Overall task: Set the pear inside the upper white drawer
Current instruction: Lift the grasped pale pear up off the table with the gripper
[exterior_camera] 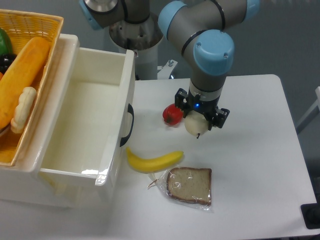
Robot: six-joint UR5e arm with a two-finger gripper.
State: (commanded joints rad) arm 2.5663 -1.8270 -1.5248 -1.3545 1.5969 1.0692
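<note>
The pear point(195, 125) is pale cream-white with a short dark stem pointing down. It sits between the fingers of my gripper point(199, 118), above the white table. The gripper is seen from above and appears shut on the pear; the pear is off the table. The upper white drawer point(82, 130) stands pulled open at the left, with its dark curved handle point(128, 125) facing the gripper. Its inside holds nothing that I can see.
A red fruit point(172, 114) lies just left of the pear, on the table well below it. A banana point(152, 161) and a bagged slice of bread point(190, 186) lie in front. A yellow wicker basket point(30, 25) with food sits at the far left.
</note>
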